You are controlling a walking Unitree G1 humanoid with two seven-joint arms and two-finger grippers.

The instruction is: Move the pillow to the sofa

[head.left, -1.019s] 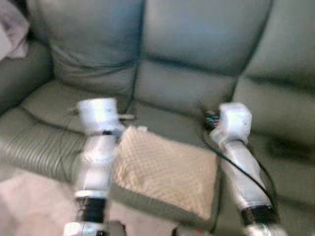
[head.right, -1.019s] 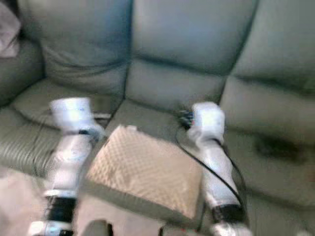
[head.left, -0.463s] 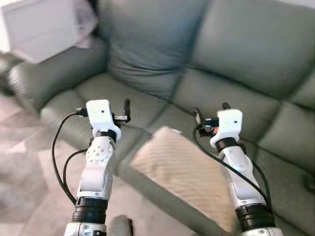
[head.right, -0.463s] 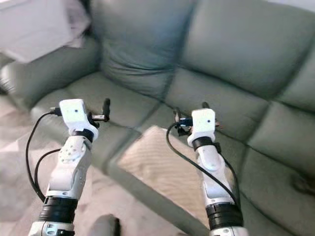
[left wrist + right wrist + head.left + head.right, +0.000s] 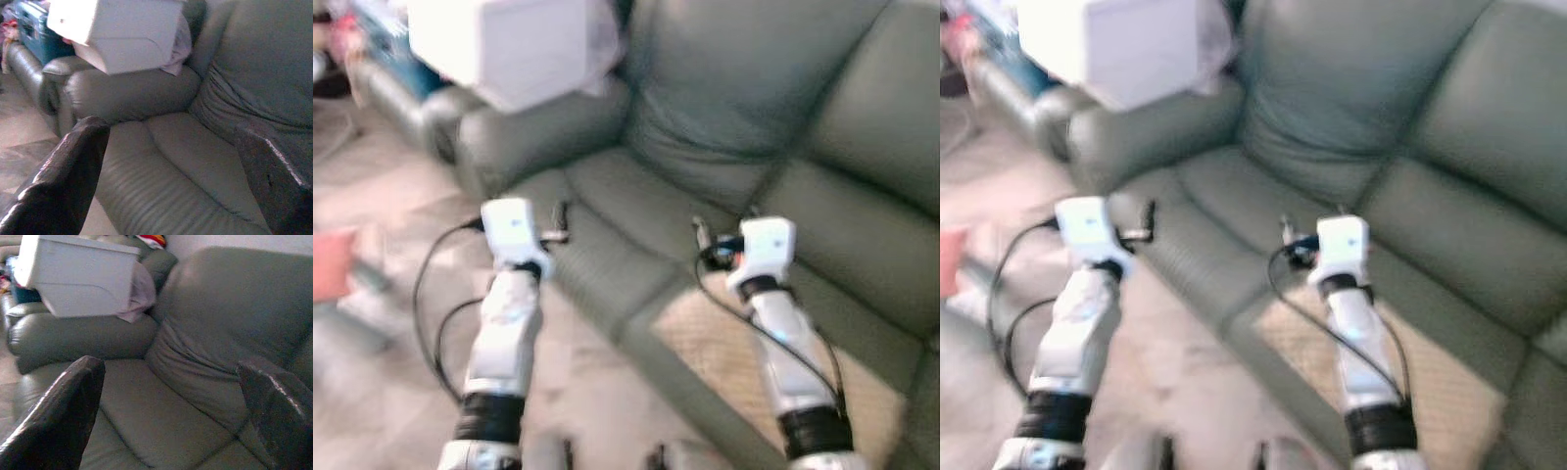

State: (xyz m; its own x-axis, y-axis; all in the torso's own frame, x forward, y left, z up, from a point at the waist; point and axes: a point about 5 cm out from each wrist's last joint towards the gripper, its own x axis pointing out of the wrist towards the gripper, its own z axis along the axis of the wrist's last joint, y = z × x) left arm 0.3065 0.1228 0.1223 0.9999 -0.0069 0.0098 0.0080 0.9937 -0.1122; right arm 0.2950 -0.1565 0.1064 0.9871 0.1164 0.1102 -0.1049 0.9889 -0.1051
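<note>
The beige quilted pillow (image 5: 744, 357) lies flat on the grey-green sofa (image 5: 754, 127) seat's front edge.

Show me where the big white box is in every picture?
Left eye view: white box at the top left, on the sofa arm.
Right eye view: top left again, on the same arm.
Left wrist view: along the top, above the sofa arm.
Right wrist view: top left, with pinkish cloth beside it.
Shared landmark: the rounded grey sofa arm under the box.
</note>
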